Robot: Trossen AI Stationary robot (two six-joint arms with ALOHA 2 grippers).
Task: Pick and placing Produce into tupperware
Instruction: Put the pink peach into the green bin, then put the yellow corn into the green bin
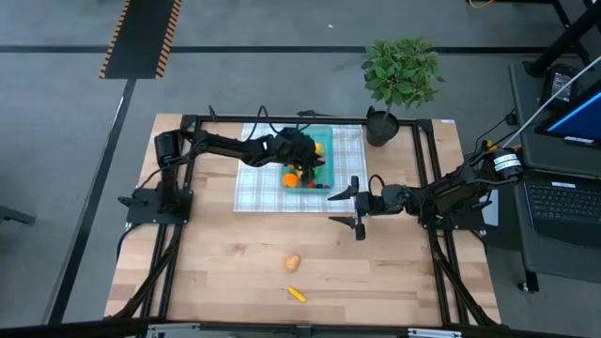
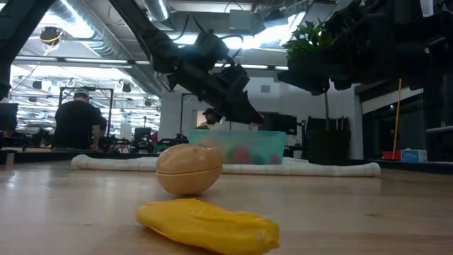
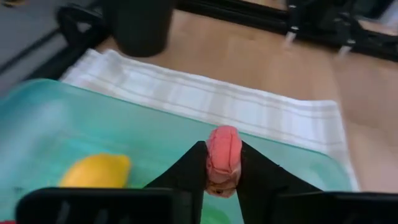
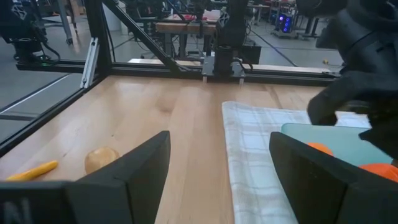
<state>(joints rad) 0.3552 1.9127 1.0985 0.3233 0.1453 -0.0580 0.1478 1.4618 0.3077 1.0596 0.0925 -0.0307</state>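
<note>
The teal tupperware (image 1: 322, 141) sits on a white-and-grey checked cloth (image 1: 255, 183) and holds a lemon (image 3: 96, 172), oranges (image 4: 320, 148) and other pieces. My left gripper (image 1: 305, 161) hangs over it, shut on a small pink-red piece of produce (image 3: 223, 149). My right gripper (image 1: 348, 208) hovers open above the wood just near-right of the cloth, touching nothing. A tan potato (image 1: 293, 262) and a long yellow piece (image 1: 297, 295) lie on the bare table toward the near edge. My left gripper pinches the pink-red piece (image 3: 222, 163) between its two fingertips (image 3: 189, 169), one on each side. The fingers slant down from the table's left. The piece is lifted clear above the tupperware's floor (image 3: 155, 140), its rounded end sticking out past the fingertips.
A potted plant (image 1: 402, 75) stands at the table's far right, just beyond the cloth. Black frame rails (image 1: 427, 160) run along the table's sides. Open wood lies between the cloth and the potato. People (image 2: 76, 120) stand in the room behind the table.
</note>
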